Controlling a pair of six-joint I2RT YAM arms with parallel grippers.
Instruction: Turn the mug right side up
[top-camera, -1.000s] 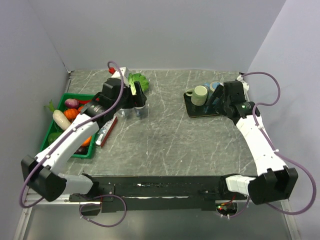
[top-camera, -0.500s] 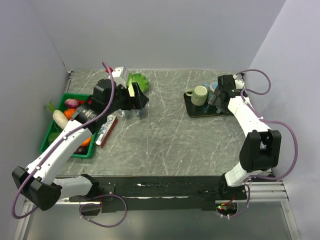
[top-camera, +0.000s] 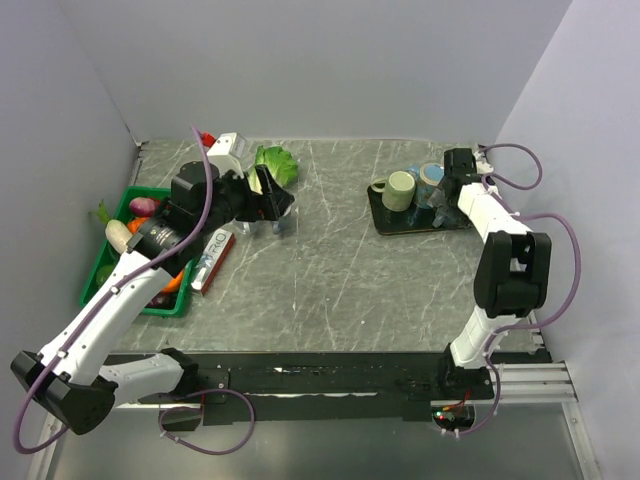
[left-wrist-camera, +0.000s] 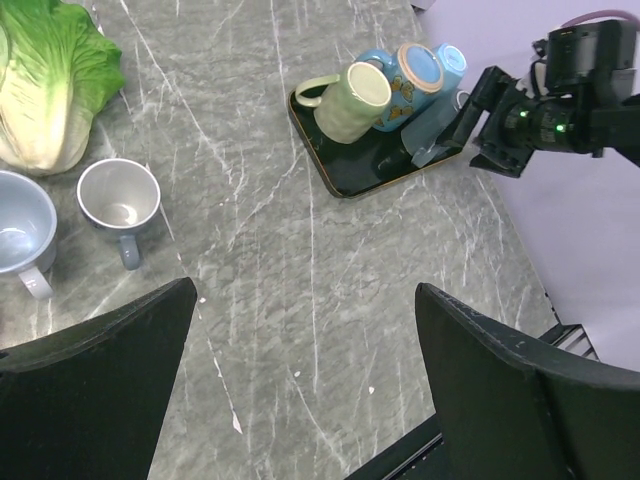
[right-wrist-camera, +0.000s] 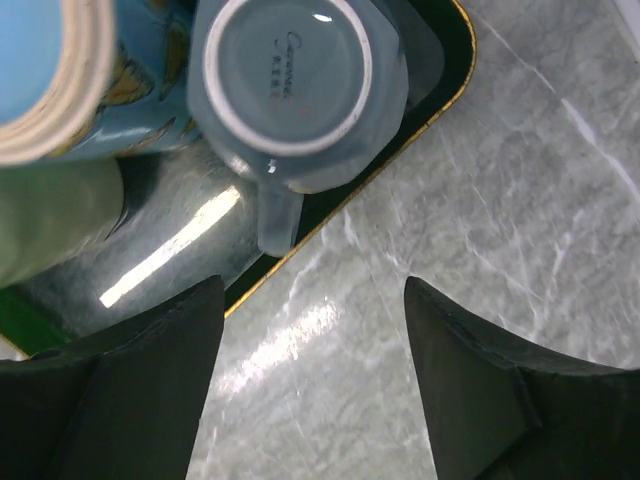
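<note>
Tray (left-wrist-camera: 345, 165) holds several inverted mugs (right-wrist-camera: 290, 75); two cups (left-wrist-camera: 118, 195) near cabbage (left-wrist-camera: 50, 80).

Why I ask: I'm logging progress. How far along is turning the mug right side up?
Done: nothing yet; the pale blue mug sits base-up on the black tray. In hand: the right end effector hangs open near its handle, holding nothing. Remaining: grasp, flip and set it upright. The left end effector is open, far across the table.
</note>
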